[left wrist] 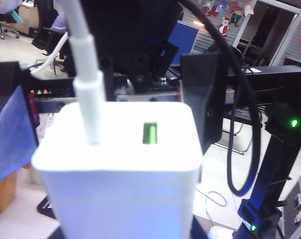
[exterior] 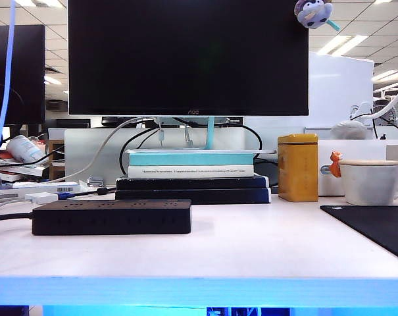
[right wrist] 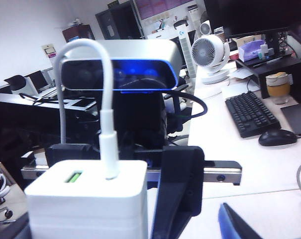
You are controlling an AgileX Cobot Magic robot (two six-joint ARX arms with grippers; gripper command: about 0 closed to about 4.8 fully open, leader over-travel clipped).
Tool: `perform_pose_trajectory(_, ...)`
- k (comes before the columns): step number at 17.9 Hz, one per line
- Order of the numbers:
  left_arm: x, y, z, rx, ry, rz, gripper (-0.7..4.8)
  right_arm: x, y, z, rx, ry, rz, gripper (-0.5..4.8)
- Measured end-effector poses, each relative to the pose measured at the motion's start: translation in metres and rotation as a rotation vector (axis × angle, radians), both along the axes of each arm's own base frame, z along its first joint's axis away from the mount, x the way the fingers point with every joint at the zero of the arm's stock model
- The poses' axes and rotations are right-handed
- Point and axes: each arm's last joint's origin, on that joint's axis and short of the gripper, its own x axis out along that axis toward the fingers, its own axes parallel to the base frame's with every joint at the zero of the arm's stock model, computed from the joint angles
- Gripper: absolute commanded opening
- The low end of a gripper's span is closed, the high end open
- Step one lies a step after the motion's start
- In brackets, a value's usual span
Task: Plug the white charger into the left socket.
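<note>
Exterior view, power strip [exterior: 112,217]: black, lying flat on the white table [exterior: 251,250], left of centre. It is seen edge-on, so the individual sockets cannot be told apart.
Exterior view, arms: neither arm nor gripper is in frame. A blurred pale cable [exterior: 1,99] runs down the left edge.
Exterior view, clutter: a flat white device with blue plug [exterior: 44,196] lies just behind the strip's left end. A yellow tin [exterior: 297,168] and a white mug [exterior: 370,181] stand close together on the right.
Left wrist view, white charger [left wrist: 120,189]: it fills the lower frame, port face toward the camera, with its white cable [left wrist: 83,64] rising from it. The prongs are hidden.
Left wrist view, left gripper [left wrist: 140,94]: clamped on the white charger, with one black finger [left wrist: 204,99] pressed to its side. The block is carried in the air, not at the strip.
Right wrist view, charger [right wrist: 85,209]: the same block, held below a blue-lit camera [right wrist: 120,74], with a dark finger [right wrist: 177,194] against it.
Right wrist view, right gripper: its own fingers cannot be made out. The jaws stand spread wide and hold nothing that I can see.
Risk, alignment: the prongs are unseen, so a tilted block would probably jam on the socket face.
Risk, wrong socket: the strip has several sockets and the leftmost is easily missed.
Risk, cable: the stiff lead could drag and twist the block in the grip.
Risk, strip: nothing pins it down, so pushing may slide it.
</note>
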Motion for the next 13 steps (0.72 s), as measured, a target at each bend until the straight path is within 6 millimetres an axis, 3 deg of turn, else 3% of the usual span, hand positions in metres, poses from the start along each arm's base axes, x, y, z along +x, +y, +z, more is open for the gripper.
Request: perform_pose_trajectory(13, -0.0006, -0.0011, -0.0028, 0.008, 0.036, -0.023, -0.06, -0.0027, 0.0027, -0.0009, -0.024, 0.060, 0.041, 3.82)
